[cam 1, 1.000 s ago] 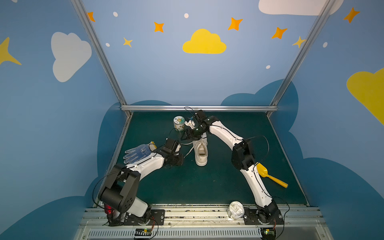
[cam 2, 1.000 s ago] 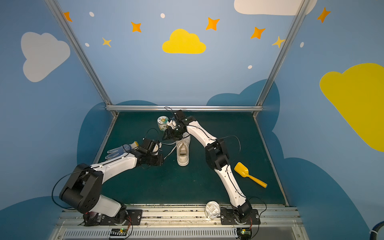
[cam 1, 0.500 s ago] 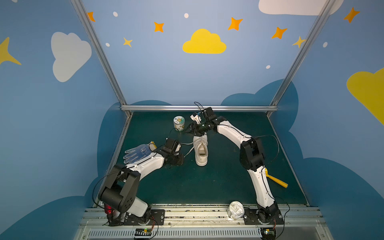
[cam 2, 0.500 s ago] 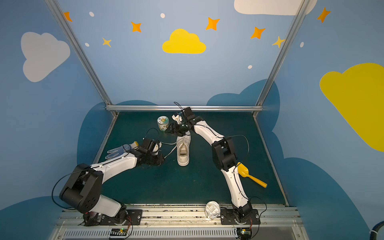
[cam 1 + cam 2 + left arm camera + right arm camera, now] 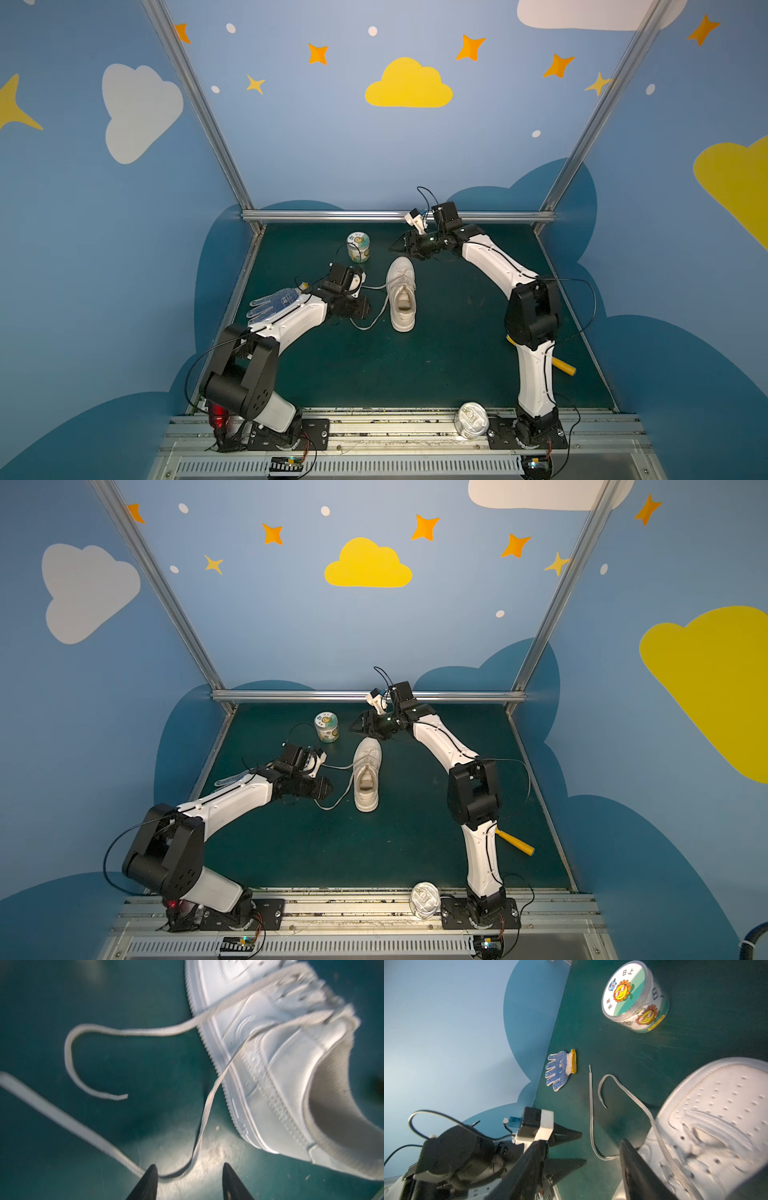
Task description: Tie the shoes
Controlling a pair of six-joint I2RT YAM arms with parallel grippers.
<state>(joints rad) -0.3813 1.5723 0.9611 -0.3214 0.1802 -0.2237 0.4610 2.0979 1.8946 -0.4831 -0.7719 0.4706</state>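
- 2 hands are now off the laces: the left hand has spread its jaws partway, dropping the strand slack on the counter.
- The right hand, wide and empty, has backed off beyond the toe.
- The shoe sits mid-counter, untied; I judge a fresh grasp is needed.

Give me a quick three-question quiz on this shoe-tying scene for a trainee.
1. True or false: the sneaker has its laces tied in a bow.
2. What stands near the sneaker's toe? A) a sunflower-label tub B) a red mug C) a book
3. Fill in: the loose lace ends lie nearer the ____ gripper.
Key: 1 false, both laces trail loose; 2 A; 3 left, the left gripper is open right over one lace.
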